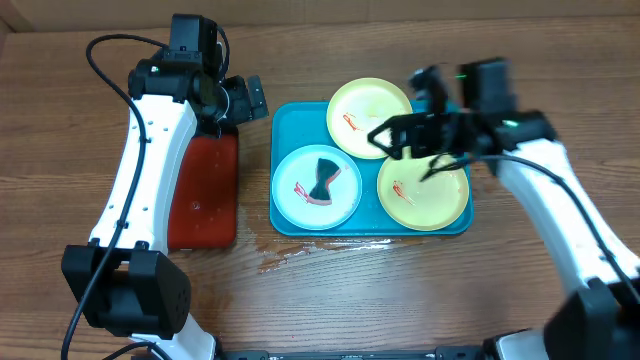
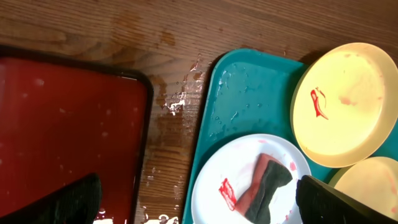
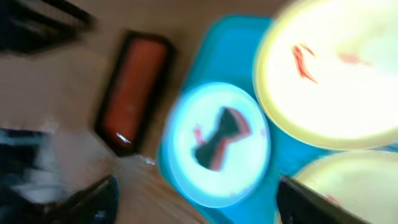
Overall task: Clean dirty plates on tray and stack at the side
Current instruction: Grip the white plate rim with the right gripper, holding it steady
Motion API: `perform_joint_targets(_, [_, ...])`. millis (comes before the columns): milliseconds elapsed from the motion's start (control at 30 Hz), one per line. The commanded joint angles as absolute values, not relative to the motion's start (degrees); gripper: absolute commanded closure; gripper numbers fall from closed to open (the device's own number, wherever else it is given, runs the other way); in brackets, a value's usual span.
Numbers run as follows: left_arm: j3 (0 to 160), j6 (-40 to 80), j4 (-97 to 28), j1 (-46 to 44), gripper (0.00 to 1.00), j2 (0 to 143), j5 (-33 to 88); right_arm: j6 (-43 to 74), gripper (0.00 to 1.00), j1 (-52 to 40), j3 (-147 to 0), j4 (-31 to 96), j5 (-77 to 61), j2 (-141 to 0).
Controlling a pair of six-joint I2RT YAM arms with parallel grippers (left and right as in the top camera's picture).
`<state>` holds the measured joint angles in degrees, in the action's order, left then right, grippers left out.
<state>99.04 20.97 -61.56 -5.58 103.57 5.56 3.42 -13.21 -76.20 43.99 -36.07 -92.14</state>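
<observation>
Left pincer point(image 1: 240, 100): you see its fingers point(image 2: 74, 199) spread wide with nothing between them. It hangs over the far end of the red tray point(image 1: 205, 200), just beside the far left corner of the tray point(image 1: 290, 125). Right pincer point(image 1: 405, 140): your overhead view shows it blurred, above the place where the two yellow plates come closest. In the wrist view its fingers point(image 3: 93, 199) sit at the two lower corners, well apart and empty, so you can read it as released. All three plates lie on the tray. The blue-white plate point(image 1: 300, 195) is at the near left, the far yellow plate point(image 1: 375, 110) is at the far middle with its rim overhanging the tray's far edge, and the near yellow plate point(image 1: 430, 195) is at the near right. Each plate carries a small red smear. A dark sponge point(image 1: 322, 180) with a red side rests on the blue-white plate, beside that plate's smear. The red tray lies left of the tray, close to it but apart. Note the wet patch point(image 1: 290, 250) on the table point(image 1: 400, 290) along the tray's near edge, and the droplets on the tray floor in the left wrist view.
</observation>
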Motion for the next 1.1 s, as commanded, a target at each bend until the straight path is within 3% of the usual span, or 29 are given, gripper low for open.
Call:
perform_joint_targets(0, [99.37, 20.80, -61.01, -5.69, 0.00, 103.81, 6.00, 3.22, 0.31, -19.66, -82.30, 47.92, -16.23, -97.08])
perform_joint_targets(267, [99.37, 20.75, -61.69, -5.72, 0.00, 103.81, 7.25, 2.98, 0.56, -23.90, -83.22, 45.76, -13.54, -107.68])
perform_joint_targets(467, [98.63, 19.22, -61.65, -6.15, 0.01, 103.83, 10.92, 1.43, 0.56, -23.90, -83.22, 44.93, -13.80, -112.46])
perform_joint_targets(800, [93.27, 19.22, -58.85, -9.56, 0.28, 103.83, 13.37, -0.05, 0.67, -23.90, -83.22, 45.34, -15.99, -116.86])
perform_joint_targets(1067, [84.71, 19.25, -49.93, -14.04, 0.33, 103.85, 17.26, 0.12, 0.73, -23.90, -83.22, 45.10, -16.60, -118.96])
